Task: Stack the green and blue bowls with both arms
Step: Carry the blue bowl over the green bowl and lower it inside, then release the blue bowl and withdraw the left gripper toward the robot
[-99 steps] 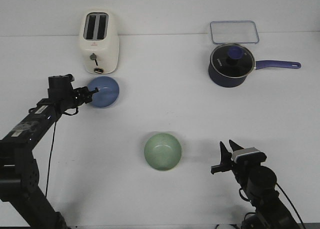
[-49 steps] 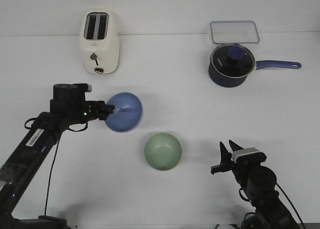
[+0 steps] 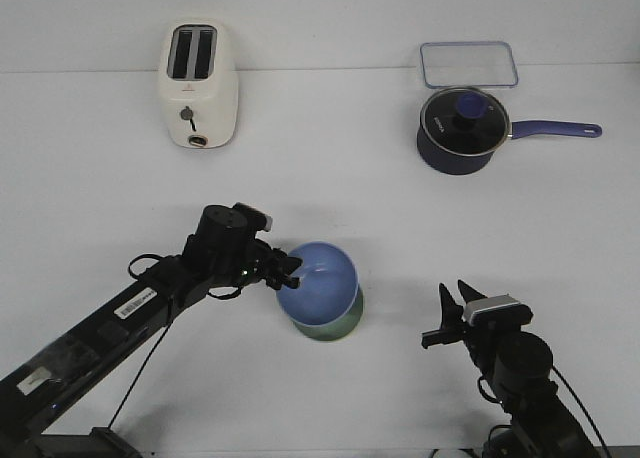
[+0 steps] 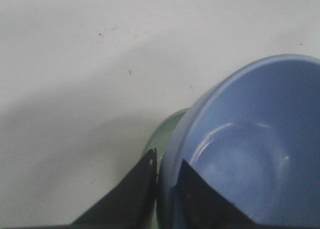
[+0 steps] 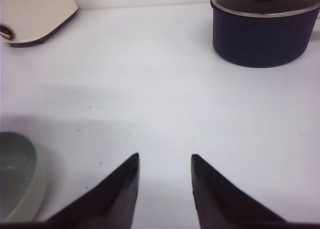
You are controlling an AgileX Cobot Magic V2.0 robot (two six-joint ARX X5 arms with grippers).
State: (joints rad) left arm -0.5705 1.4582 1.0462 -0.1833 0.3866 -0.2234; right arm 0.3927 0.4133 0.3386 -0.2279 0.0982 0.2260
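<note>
My left gripper [image 3: 291, 276] is shut on the rim of the blue bowl [image 3: 320, 281] and holds it tilted right over the green bowl [image 3: 335, 327], of which only the front edge shows beneath. In the left wrist view one finger is inside the blue bowl [image 4: 250, 154] and one outside, with the green bowl's rim [image 4: 167, 129] just behind; I cannot tell whether the bowls touch. My right gripper [image 3: 452, 307] is open and empty at the front right, apart from the bowls. In the right wrist view the green bowl [image 5: 17, 174] is off to one side.
A cream toaster [image 3: 198, 85] stands at the back left. A dark navy saucepan with glass lid [image 3: 462, 128] and a clear lidded box [image 3: 468, 63] stand at the back right. The saucepan's handle [image 3: 555, 130] points right.
My left arm has carried the blue bowl from beside the toaster forward and to the right, until it is over the green bowl. The right arm has not moved.
</note>
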